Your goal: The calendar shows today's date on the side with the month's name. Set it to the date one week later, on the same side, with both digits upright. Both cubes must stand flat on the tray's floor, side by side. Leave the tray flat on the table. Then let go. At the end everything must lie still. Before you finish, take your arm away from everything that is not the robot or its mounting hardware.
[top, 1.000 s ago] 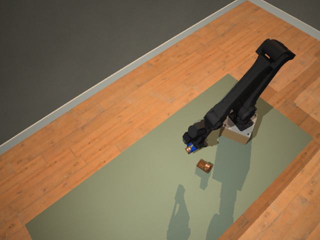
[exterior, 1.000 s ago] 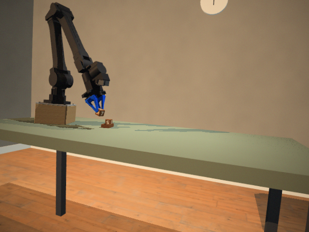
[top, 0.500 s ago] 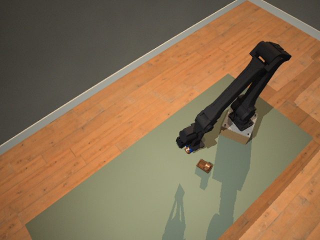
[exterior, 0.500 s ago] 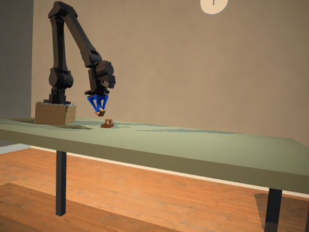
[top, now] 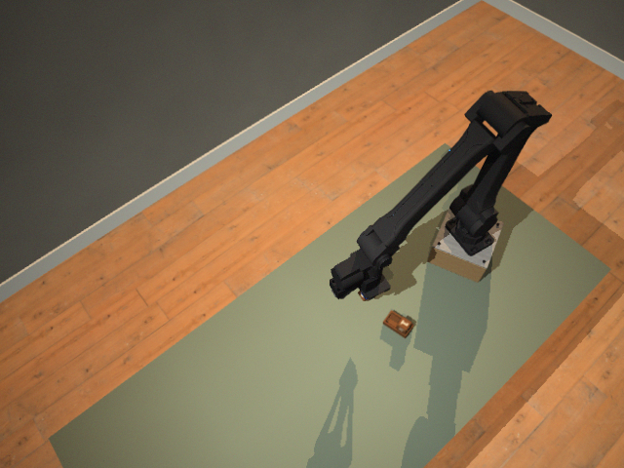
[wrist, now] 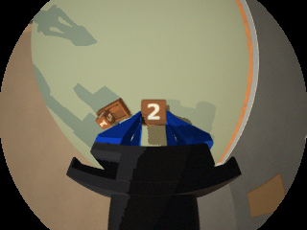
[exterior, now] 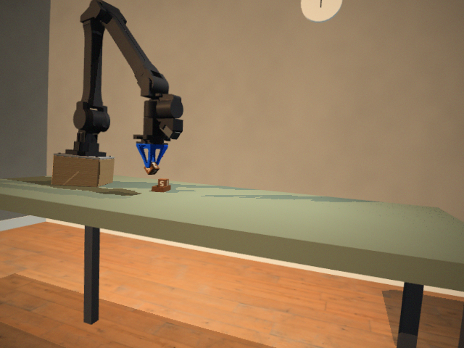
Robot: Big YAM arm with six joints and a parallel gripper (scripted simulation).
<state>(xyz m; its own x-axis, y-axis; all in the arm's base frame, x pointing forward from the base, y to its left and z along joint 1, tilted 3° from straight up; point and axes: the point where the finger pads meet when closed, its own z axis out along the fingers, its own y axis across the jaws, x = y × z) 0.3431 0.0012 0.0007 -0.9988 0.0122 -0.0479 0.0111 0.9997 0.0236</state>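
My gripper has blue fingers and points down above the green table. It is shut on a small brown number cube whose face toward the wrist camera shows a white 2. The cube hangs tilted, clear of the table. The brown calendar tray lies flat on the table a little beyond the gripper, toward the table's middle. It also shows in the wrist view, left of the fingers. One cube stands in the tray, its face showing a 5 in the exterior view.
The arm's wooden base block stands at the table's end, behind the gripper. The table's long edges run on either side of the tray. A round wall clock hangs high on the wall.
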